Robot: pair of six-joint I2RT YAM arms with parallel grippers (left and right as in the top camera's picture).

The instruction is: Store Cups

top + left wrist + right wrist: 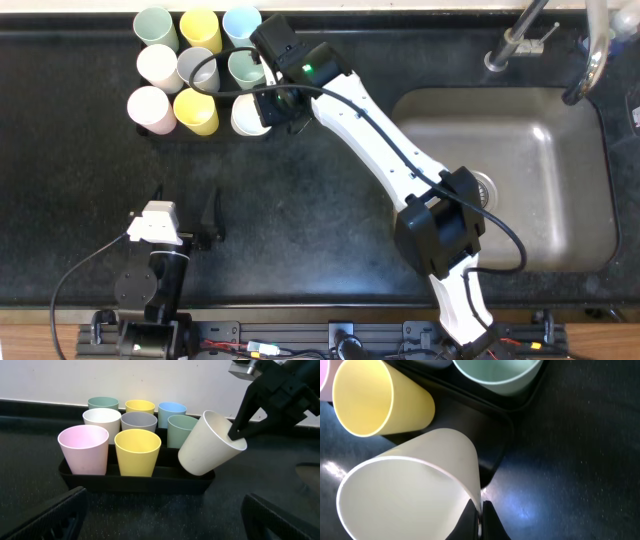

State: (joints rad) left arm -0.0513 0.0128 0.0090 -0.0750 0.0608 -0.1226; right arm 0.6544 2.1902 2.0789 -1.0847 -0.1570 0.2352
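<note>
Got cream cup [210, 445] pinched by rim in right gripper [235, 431], tilted, mouth leaning right, base over empty near-right corner of tray [135, 484]. Needs uprighting imo. Nearer in, left gripper [188, 208] gaping wide.

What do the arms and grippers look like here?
The right arm has white links, black joint housings, a green light near the wrist and a black cable alongside. The left arm is black with a white wrist block. Left gripper and right gripper have black fingers.
</note>
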